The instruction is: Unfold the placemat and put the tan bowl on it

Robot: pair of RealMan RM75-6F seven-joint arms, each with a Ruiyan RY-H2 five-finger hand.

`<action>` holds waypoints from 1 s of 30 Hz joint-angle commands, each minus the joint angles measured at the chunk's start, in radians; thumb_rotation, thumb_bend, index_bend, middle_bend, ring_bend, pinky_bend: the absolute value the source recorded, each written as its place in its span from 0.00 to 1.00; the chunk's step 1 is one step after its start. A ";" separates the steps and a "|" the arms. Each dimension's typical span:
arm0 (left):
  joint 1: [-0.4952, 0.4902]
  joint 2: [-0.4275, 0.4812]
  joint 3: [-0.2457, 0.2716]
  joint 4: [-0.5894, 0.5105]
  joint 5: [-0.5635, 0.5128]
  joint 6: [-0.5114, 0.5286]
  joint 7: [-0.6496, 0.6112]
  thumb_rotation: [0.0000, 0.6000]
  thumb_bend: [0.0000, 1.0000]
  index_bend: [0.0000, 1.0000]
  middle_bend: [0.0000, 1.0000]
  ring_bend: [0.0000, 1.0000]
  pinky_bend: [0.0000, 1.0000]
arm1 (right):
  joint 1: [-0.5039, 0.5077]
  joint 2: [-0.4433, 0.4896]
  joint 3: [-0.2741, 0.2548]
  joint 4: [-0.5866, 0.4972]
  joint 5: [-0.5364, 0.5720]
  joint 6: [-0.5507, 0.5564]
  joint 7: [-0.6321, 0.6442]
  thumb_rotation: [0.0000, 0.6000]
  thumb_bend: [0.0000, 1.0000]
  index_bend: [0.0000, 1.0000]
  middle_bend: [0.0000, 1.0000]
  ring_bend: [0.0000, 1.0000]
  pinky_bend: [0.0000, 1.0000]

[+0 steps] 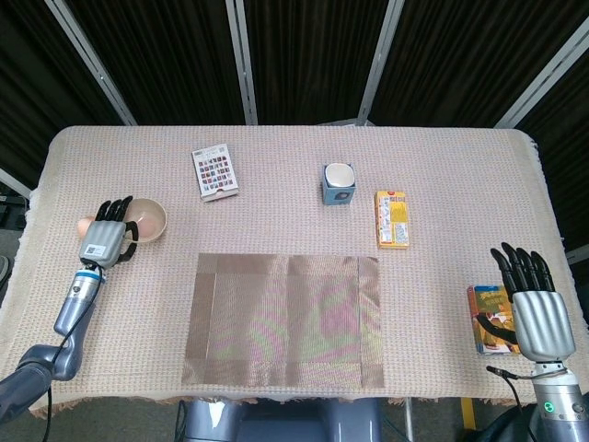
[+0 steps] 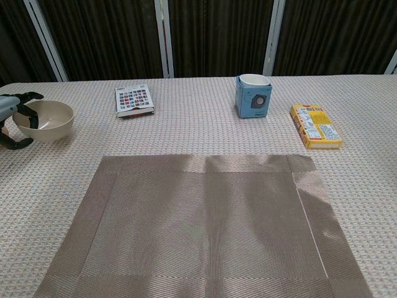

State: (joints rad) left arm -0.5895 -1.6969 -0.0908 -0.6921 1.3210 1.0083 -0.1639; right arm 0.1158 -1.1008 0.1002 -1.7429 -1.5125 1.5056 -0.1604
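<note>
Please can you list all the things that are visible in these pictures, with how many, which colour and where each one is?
placemat: 1, brown, unfolded flat at the front centre of the table.
tan bowl: 1, tan, on the table's left side, off the placemat.
flat box: 1, white with coloured squares, back left.
mug: 1, white, in a blue box, back centre.
yellow box: 1, yellow, right of the mug.
orange packet: 1, orange, near the right edge, partly behind the right hand.
tablecloth: 1, beige, woven, covering the table.
left hand: 1, black and grey, fingers at the bowl's rim.
right hand: 1, black and grey, open, front right.
</note>
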 commanded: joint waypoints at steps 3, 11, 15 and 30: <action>0.005 0.052 0.009 -0.107 0.078 0.119 -0.025 1.00 0.44 0.67 0.00 0.00 0.00 | 0.000 0.002 0.001 -0.003 0.000 0.002 0.002 1.00 0.00 0.00 0.00 0.00 0.00; -0.036 0.169 0.023 -0.504 0.209 0.212 -0.003 1.00 0.44 0.67 0.00 0.00 0.00 | -0.001 0.006 0.004 -0.005 0.001 0.005 0.006 1.00 0.00 0.00 0.00 0.00 0.00; -0.075 0.181 0.035 -0.641 0.265 0.187 0.020 1.00 0.44 0.67 0.00 0.00 0.00 | -0.002 0.007 0.005 -0.005 0.000 0.008 0.007 1.00 0.00 0.00 0.00 0.00 0.00; -0.147 0.087 0.119 -0.715 0.335 0.030 0.125 1.00 0.45 0.67 0.00 0.00 0.00 | -0.007 0.020 0.011 -0.004 0.009 0.016 0.026 1.00 0.00 0.00 0.00 0.00 0.00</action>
State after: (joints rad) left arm -0.7355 -1.5998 0.0209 -1.4142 1.6563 1.0477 -0.0444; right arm 0.1082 -1.0815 0.1113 -1.7465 -1.5037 1.5214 -0.1346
